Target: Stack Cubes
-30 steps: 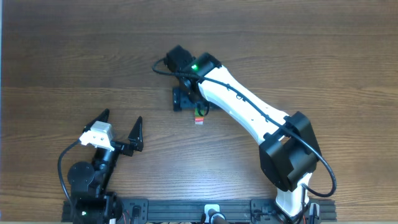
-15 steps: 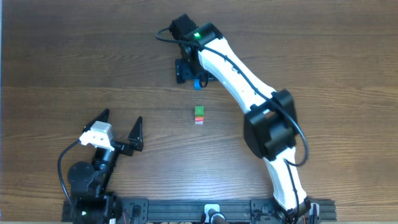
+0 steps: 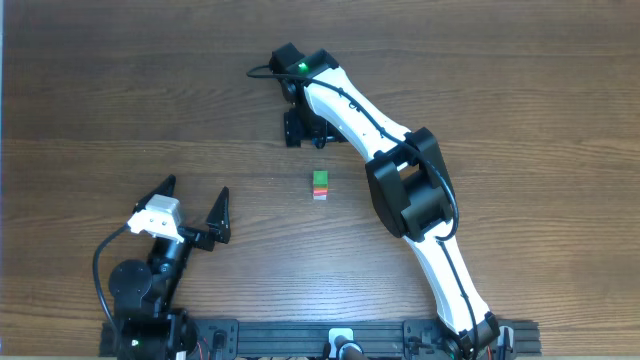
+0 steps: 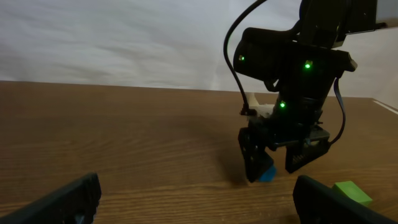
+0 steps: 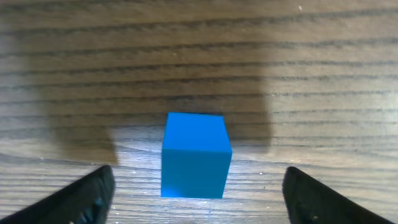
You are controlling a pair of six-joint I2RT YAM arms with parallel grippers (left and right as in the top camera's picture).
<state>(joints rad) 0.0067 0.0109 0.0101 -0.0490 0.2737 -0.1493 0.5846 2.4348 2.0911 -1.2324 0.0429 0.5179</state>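
Observation:
A blue cube (image 5: pixel 196 155) lies on the wooden table between the spread fingers of my right gripper (image 5: pixel 196 202), which is open and low around it at the far middle of the table (image 3: pixel 305 130). The left wrist view shows that gripper (image 4: pixel 283 155) straddling the blue cube (image 4: pixel 267 173). A green cube (image 3: pixel 320 178) sits on top of a red cube (image 3: pixel 320 192) a little nearer, at the table's middle. The green cube (image 4: pixel 352 191) also shows in the left wrist view. My left gripper (image 3: pixel 195 188) rests open and empty at the near left.
The wooden table (image 3: pixel 520 120) is bare apart from the cubes. A pale wall (image 4: pixel 124 37) rises beyond its far edge. The right arm (image 3: pixel 400 190) crosses the table's middle right.
My right gripper left the spot above the green-on-red stack, swung farther up the table and settled around the blue cube. The left arm has not moved.

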